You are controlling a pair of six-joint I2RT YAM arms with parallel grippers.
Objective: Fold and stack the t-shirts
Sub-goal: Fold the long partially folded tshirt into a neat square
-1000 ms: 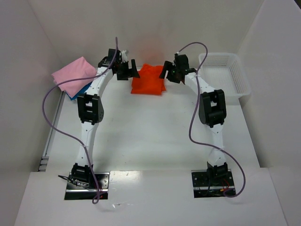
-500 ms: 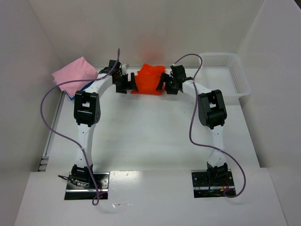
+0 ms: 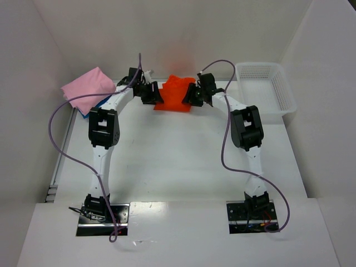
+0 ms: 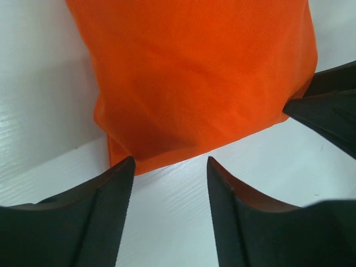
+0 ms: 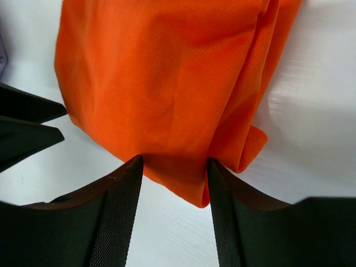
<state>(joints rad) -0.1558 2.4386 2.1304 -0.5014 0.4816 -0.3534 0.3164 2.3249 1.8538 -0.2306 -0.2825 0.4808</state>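
Top view first: the pink shirt (image 3: 88,89) sits folded on the blue shirt (image 3: 95,107) at the far left, so I'd say two of three are folded and stacked. The orange shirt (image 3: 175,92) is a compact, slightly rumpled bundle at the far middle of the table (image 3: 167,161), with the left gripper (image 3: 156,95) and right gripper (image 3: 190,95) right up against either side of it. My guess is it just needs tidying and a ride over to the stack. The white basket (image 3: 281,92) is well apart at the far right, and the back wall (image 3: 178,33) is close behind the shirt, so the free room is on the near side. Left wrist view: jaws apart, the shirt's edge lying just ahead of the tips, nothing pinched. Right wrist view: jaws also apart, but a folded corner of the shirt sits between the fingers (image 5: 111,217), not squeezed yet.
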